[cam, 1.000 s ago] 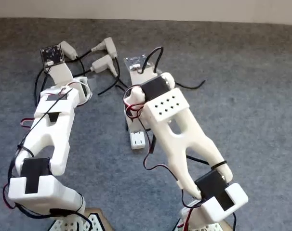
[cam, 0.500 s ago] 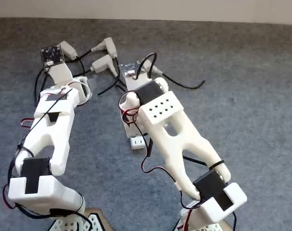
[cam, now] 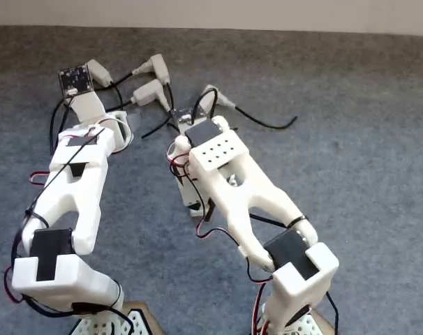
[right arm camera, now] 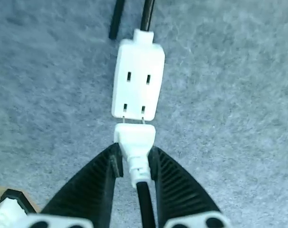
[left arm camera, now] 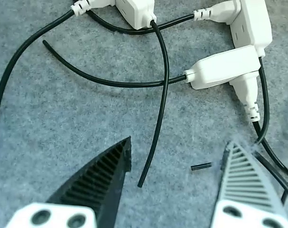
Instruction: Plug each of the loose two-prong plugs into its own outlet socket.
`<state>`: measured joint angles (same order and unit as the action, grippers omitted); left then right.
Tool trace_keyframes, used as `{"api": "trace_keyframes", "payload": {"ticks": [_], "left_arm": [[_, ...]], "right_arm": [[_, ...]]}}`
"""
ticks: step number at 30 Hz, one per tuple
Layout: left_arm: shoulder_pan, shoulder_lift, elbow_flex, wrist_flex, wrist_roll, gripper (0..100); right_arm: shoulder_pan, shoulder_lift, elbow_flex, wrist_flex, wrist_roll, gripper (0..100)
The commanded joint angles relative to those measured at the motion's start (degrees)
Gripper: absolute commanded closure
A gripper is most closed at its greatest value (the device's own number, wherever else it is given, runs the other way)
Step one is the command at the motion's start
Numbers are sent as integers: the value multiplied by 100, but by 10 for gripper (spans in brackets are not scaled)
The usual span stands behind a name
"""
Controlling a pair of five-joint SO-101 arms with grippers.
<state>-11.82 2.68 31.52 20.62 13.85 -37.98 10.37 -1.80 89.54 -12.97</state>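
Note:
My right gripper (right arm camera: 134, 164) is shut on a white two-prong plug (right arm camera: 134, 138). The plug's prongs touch the end of a white outlet block (right arm camera: 138, 85) lying on the grey carpet; how deep they sit I cannot tell. In the high view that block (cam: 195, 206) peeks out from under the right arm (cam: 225, 167). My left gripper (left arm camera: 177, 161) hangs open over the carpet with nothing between its fingers. Ahead of it lie white connectors (left arm camera: 225, 69) (left arm camera: 251, 21) on black cables. In the high view two of these white pieces (cam: 152, 91) (cam: 156, 68) lie beyond the left arm (cam: 79, 174).
Black cables (left arm camera: 158, 95) loop across the carpet under the left gripper, with a short loose black bit (left arm camera: 201, 166). Another white plug with its cable (cam: 215, 96) lies just past the right arm. The carpet to the right (cam: 365, 139) is bare.
The right arm has swung left and drawn in over the outlet block, covering most of it. The white plug and cable beyond it are a little less covered. The left arm stayed still.

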Motion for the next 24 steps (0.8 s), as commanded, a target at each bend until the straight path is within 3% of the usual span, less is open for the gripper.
{"api": "trace_keyframes", "payload": {"ticks": [1, 24], "left_arm": [[-31, -31, -233, 26, 44, 694], [-40, -31, -215, 35, 44, 694]], "right_arm": [[40, -101, -303, 40, -44, 992], [57, -57, -303, -171, -18, 992]]}}
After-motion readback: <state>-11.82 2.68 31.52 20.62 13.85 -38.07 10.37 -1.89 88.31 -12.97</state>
